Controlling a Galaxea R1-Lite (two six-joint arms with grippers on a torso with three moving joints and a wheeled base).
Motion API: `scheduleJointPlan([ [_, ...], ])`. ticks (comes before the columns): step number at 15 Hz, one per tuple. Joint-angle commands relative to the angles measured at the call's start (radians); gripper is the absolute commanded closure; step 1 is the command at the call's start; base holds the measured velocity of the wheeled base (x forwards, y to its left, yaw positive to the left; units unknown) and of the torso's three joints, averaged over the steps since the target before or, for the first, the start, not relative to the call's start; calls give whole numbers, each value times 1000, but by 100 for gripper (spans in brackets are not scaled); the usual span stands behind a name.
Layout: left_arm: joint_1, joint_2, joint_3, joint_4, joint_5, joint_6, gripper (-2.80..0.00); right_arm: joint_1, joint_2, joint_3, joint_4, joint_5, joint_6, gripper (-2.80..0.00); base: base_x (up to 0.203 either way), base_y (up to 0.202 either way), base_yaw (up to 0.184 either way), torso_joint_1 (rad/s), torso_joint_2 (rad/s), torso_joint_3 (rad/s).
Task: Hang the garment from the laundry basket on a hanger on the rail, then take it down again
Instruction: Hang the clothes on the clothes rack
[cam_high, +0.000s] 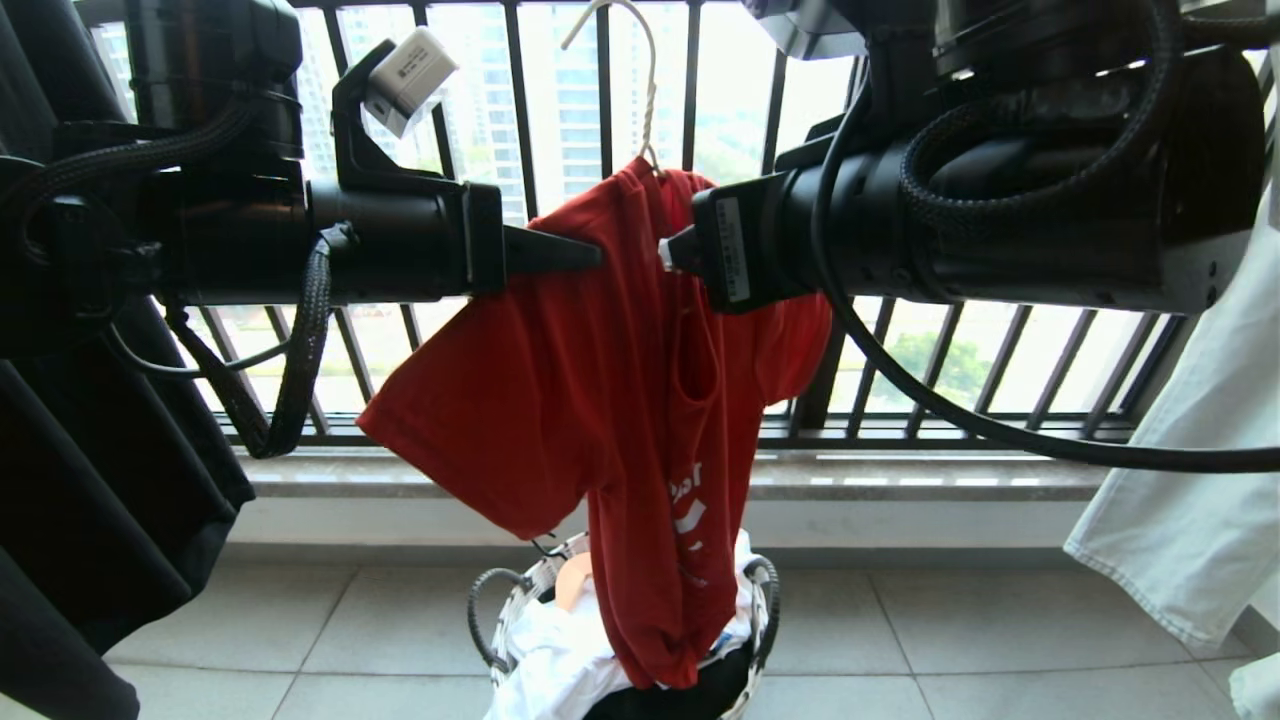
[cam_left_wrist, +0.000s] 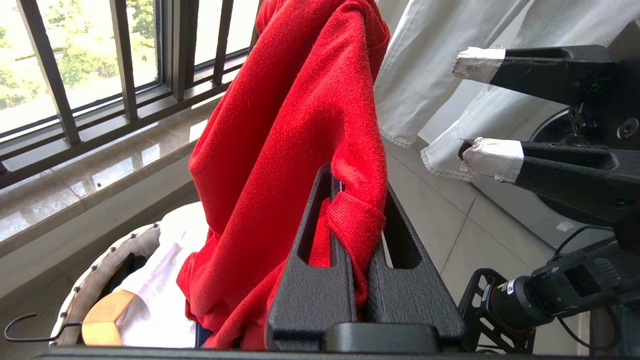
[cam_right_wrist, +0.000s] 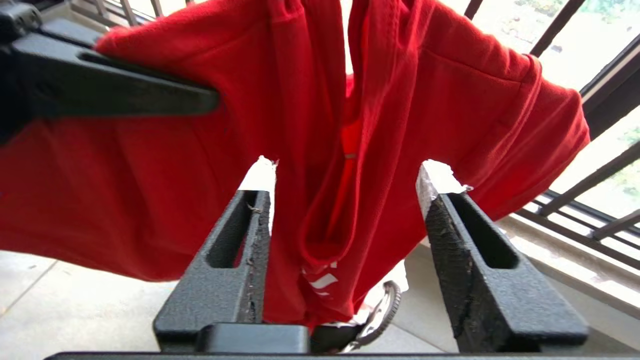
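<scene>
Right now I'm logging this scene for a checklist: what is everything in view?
T-shirt: one, red, on the hanger, hem above the basket.
Hanger: one, off-white wire, at the shirt's neck.
Laundry basket: one, white and black, on the floor.
Wooden hanger: one, light, in the basket.
Window railing: one, dark, behind.
White garment: one, hanging right.
Black garment: one, hanging left.
Left gripper: jaws shut on the shirt.
Right gripper: jaws open in front of the shirt.
</scene>
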Motion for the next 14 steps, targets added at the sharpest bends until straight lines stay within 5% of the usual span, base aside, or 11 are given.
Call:
scheduleJointPlan([
  [1,2,-14,-3,1,-5,-11,0,-1,-82,81,1,-7,-9,0,0,0,0,0,0,0],
  [11,20,-112,-2,147,-270,-36,0,-38,-249,193,33,46,-316,0,0,0,0,0,0,0],
  [12,35,-112,-2,150,-330,-36,0,-39,-252,192,38,50,-367,-119,0,0,0,0,0,0],
  [13,59,-110,-2,157,-408,-36,0,-38,-249,183,45,53,-430,-280,0,0,0,0,0,0],
  [14,78,-106,-5,164,-474,-37,0,-39,-243,149,71,53,-465,-280,0,0,0,0,0,0],
])
